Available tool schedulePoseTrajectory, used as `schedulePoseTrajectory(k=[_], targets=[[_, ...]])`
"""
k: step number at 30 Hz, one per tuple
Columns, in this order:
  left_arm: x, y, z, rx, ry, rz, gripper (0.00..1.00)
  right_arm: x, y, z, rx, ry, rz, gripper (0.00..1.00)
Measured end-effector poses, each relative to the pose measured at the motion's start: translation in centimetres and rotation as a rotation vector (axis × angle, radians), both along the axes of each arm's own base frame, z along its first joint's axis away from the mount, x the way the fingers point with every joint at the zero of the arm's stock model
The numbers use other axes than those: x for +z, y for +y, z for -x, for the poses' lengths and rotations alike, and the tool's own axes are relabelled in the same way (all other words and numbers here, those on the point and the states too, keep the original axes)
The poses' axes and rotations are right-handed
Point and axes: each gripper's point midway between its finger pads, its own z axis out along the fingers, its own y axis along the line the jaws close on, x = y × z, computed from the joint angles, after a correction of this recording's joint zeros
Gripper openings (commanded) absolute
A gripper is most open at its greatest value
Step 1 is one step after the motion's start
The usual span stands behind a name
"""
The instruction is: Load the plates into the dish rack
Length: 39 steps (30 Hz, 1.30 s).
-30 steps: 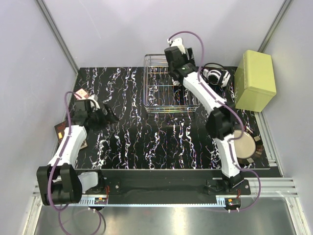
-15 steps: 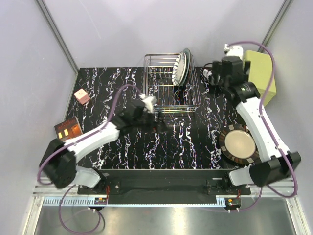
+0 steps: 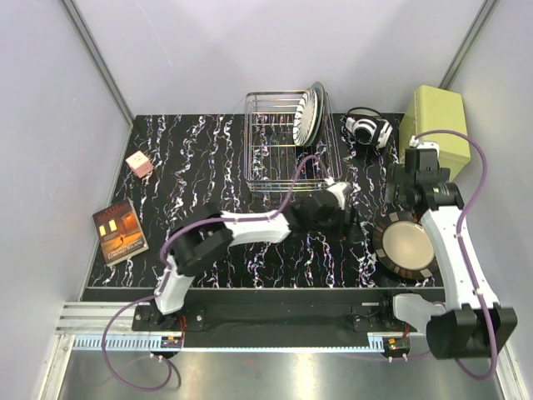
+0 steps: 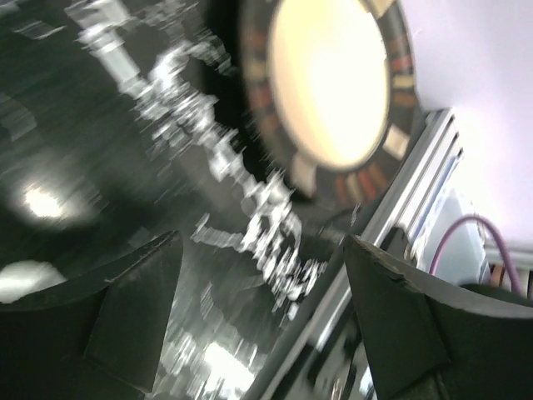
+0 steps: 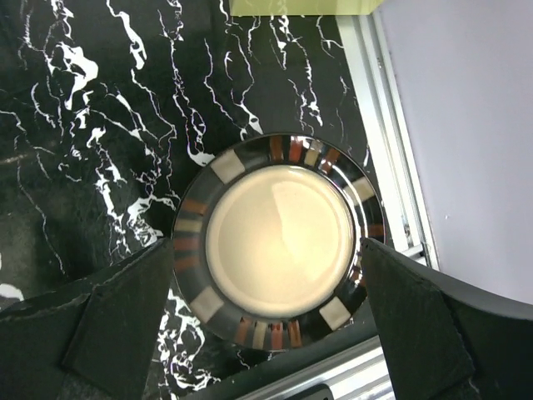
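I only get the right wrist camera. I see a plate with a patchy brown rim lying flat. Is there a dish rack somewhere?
Observer: Yes. A silver wire dish rack stands farther back on the table, to the left of your beige plate.
Operator: Is anything in it?
Observer: A striped plate stands on edge at its right end, with at least one more behind it.
Operator: What's the other arm doing?
Observer: It reaches across the table. The left fingers are open, near the beige plate's left side, not touching it.
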Motion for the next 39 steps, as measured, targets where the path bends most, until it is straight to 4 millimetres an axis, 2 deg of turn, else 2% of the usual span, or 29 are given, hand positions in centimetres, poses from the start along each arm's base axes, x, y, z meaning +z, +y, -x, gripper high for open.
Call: schedulePoseTrajectory(k=[5, 8, 13, 16, 17, 20, 23, 24, 25, 27, 30, 33, 38, 39], targets=[[-1.1, -5.0, 0.5, -0.004, -0.026, 0.055, 0.84, 1.7, -0.2, 2.0, -0.031, -0.076, -0.017, 1.00], [-2.6, -6.4, 0.7, 0.006, -0.021, 0.064, 0.81, 2.2, -0.4, 2.9, -0.055, -0.100, -0.031, 1.00], [-4.8, -8.0, -0.5, 0.037, -0.008, 0.091, 0.74, 2.0, -0.5, 3.7, -0.082, -0.089, -0.048, 1.00], [-4.5, -8.9, -1.2, 0.057, 0.000, 0.139, 0.67, 2.0, -1.0, 3.8, -0.112, -0.090, -0.057, 1.00], [-4.4, -9.1, -1.4, 0.061, 0.004, 0.156, 0.60, 1.9, -1.2, 3.9, -0.121, -0.089, -0.059, 1.00], [-4.6, -9.7, -1.2, 0.051, 0.026, 0.195, 0.52, 1.9, -1.3, 4.0, -0.133, -0.089, -0.064, 1.00], [-5.0, -9.6, -0.7, 0.026, 0.093, 0.220, 0.36, 1.8, -1.1, 4.1, -0.127, -0.086, -0.075, 1.00], [-5.3, -9.3, -0.4, 0.015, 0.123, 0.226, 0.23, 1.7, -1.0, 4.0, -0.125, -0.086, -0.080, 1.00], [-5.6, -8.9, -0.2, 0.005, 0.150, 0.231, 0.15, 1.7, -1.0, 4.0, -0.124, -0.086, -0.081, 1.00], [-6.1, -8.1, 0.2, -0.014, 0.197, 0.256, 0.02, 1.7, -0.9, 4.0, -0.122, -0.086, -0.090, 1.00], [-6.1, -6.5, 0.1, -0.011, 0.256, 0.279, 0.00, 1.5, -0.6, 3.9, -0.118, -0.083, -0.104, 1.00], [-6.2, -2.9, -0.1, -0.011, 0.316, 0.264, 0.00, 1.2, -0.5, 3.9, -0.117, -0.077, -0.108, 0.99], [-5.7, 5.5, -1.2, 0.042, 0.398, 0.197, 0.00, 0.7, -0.3, 3.6, -0.107, -0.074, -0.121, 1.00], [-5.6, 7.8, -1.5, 0.056, 0.404, 0.177, 0.00, 0.4, -0.1, 3.5, -0.101, -0.073, -0.128, 1.00]])
